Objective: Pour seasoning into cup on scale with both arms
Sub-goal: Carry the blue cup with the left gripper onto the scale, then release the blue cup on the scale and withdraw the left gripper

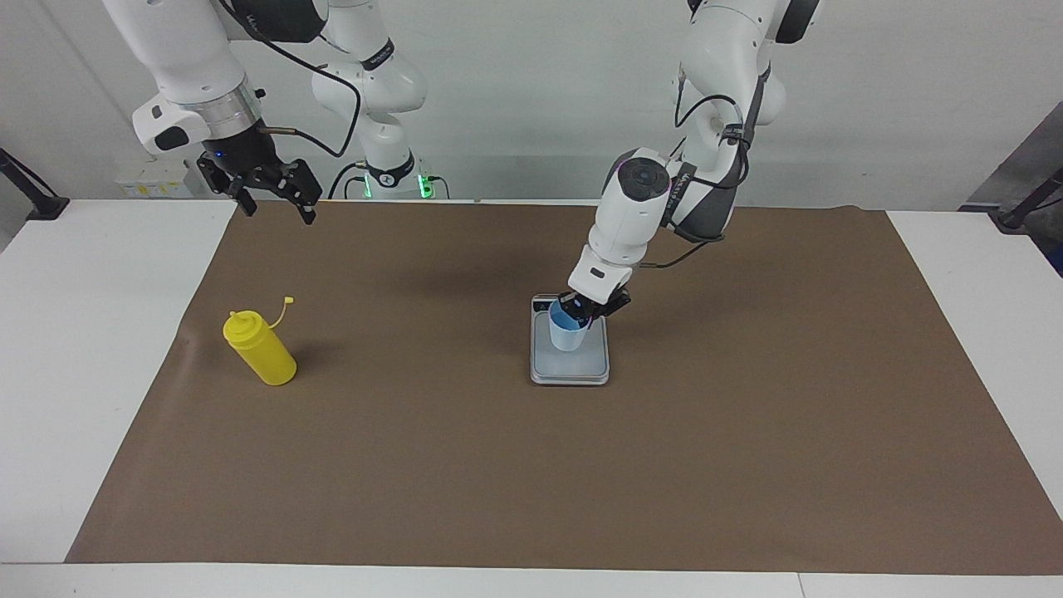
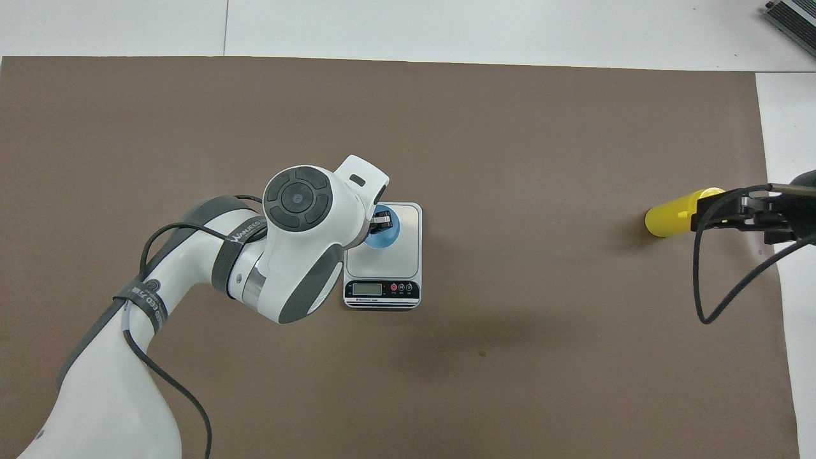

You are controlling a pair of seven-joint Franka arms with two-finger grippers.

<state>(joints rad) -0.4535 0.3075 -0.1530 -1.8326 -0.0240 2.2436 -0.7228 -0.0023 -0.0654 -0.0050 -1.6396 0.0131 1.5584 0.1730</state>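
One high camera is facing the robots across the table; another is looking steeply down from their end. Both are taking in the scale point(image 1: 570, 357) point(image 2: 383, 255).

From overhead, your left pincer point(image 2: 381, 221) is mostly hidden under its own white wrist, which also covers part of the cup point(image 2: 384, 237) and a corner of the scale point(image 2: 408, 252), so you cannot tell there whether its fingers touch the cup's rim. Your right pincer point(image 2: 743, 213) is cut off by the picture's edge in that view and hides the nozzle end of the seasoning point(image 2: 669, 218) beneath it. The scale's display is too small to read.
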